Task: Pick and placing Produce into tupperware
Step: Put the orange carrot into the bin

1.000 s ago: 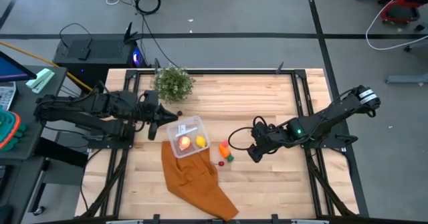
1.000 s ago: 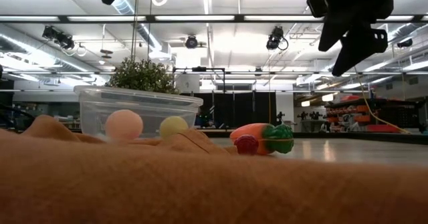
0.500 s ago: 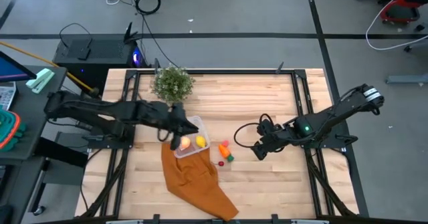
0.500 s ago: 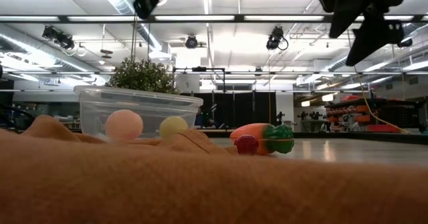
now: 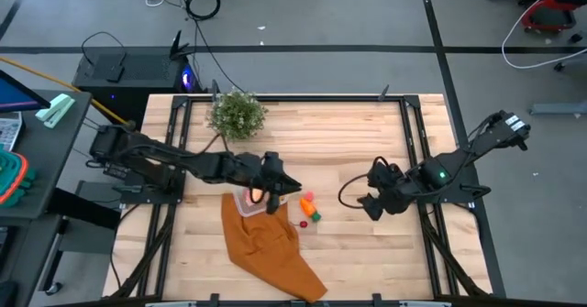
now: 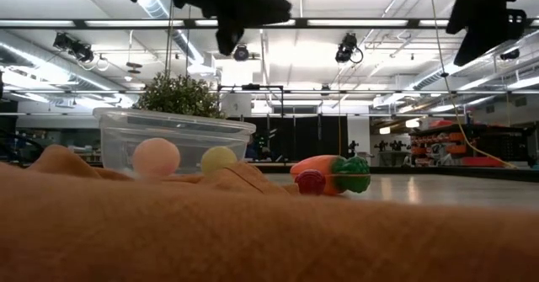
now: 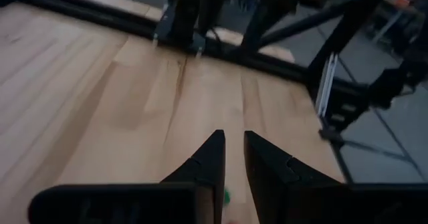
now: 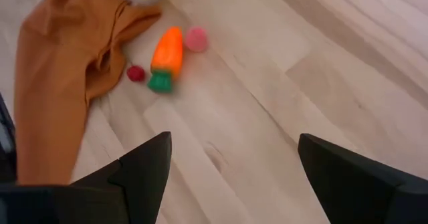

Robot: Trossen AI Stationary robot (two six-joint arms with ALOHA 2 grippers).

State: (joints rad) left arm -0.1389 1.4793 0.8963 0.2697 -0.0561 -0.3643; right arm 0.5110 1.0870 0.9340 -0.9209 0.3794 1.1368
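Clear plastic tupperware point(image 6: 173, 139) sits on the rust-orange cloth point(image 5: 268, 243), now largely hidden from above by the left end effector point(image 5: 278, 190), which has swung over it, fingers slightly parted, apparently empty. Orange carrot point(image 8: 165, 58) lies beside it on the wooden surface point(image 5: 348, 142). Right end effector point(image 5: 374, 206), spread wide, has retreated.

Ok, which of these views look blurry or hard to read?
Right wrist view: the carrot and cloth are soft, smeared. Low view: bright ceiling lights leave both arms as dark silhouettes, and the near cloth is out of focus. Left wrist view: slightly soft.
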